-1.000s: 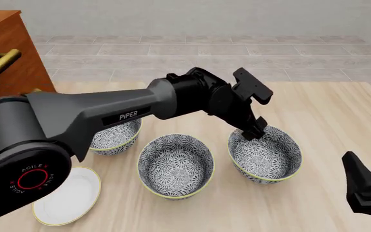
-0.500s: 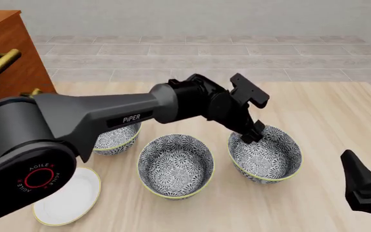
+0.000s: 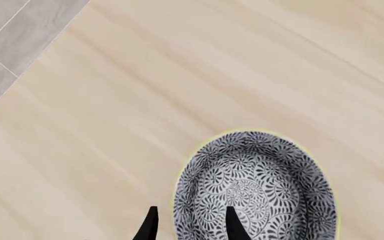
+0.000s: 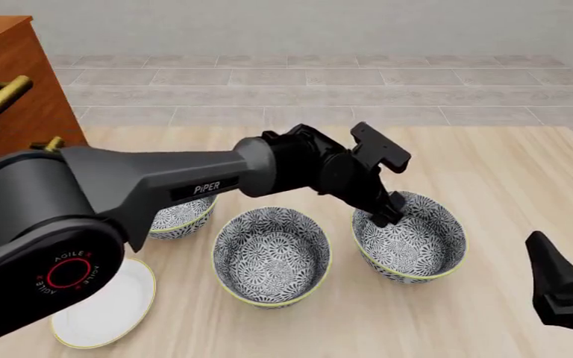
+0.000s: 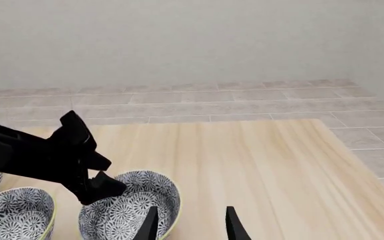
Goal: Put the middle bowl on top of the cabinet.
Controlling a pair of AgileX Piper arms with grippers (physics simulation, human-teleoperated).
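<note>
So the left claw point(image 4: 386, 210) sits over the right-hand bowl point(image 4: 409, 237) of the three, fingers spread and gripping nothing. In the left wrist view one finger hangs inside that bowl's rim and the other outside it. Thing is, the middle bowl point(image 4: 271, 253) sits at lower centre of the frame on the worktop point(image 4: 506, 179), untouched, just beside its neighbours. I'd move over to that one, straddle its rim the same way, pinch firmly and lift straight up before swinging toward the cabinet point(image 4: 8, 82) at upper left. The right claw point(image 5: 190, 225) is spread too, idle at lower right.
</note>
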